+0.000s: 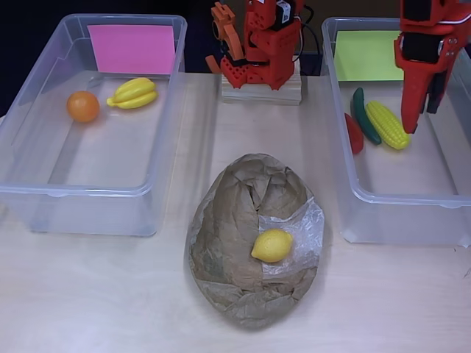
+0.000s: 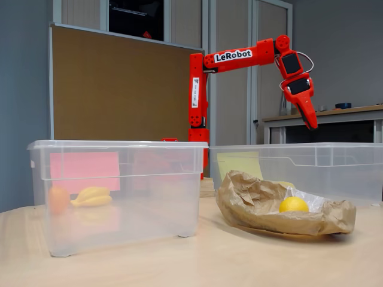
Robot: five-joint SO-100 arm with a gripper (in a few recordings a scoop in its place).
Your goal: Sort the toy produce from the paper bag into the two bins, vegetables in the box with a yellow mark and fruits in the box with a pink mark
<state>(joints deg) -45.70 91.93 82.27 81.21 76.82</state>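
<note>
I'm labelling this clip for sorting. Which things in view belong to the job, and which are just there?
Job: lemon, paper bag, pink-marked bin, yellow-marked bin, orange, bananas, corn, cucumber, gripper.

Bystanders: wooden base block, brown board.

Two clear bins are counted: one with a pink mark [image 1: 132, 48] at 9 o'clock and one with a yellow mark [image 1: 366, 56] at 3 o'clock in the overhead view. In the pink-marked bin [image 1: 44, 193], one orange [image 1: 82, 107] and one banana bunch [image 1: 133, 93] are seen. In the yellow-marked bin [image 1: 412, 213], one corn cob [image 1: 387, 123], one cucumber [image 1: 364, 115] and one red vegetable [image 1: 354, 134] are counted. One paper bag [image 1: 243, 206] is found at 6 o'clock, with one lemon [image 1: 271, 245].
</note>
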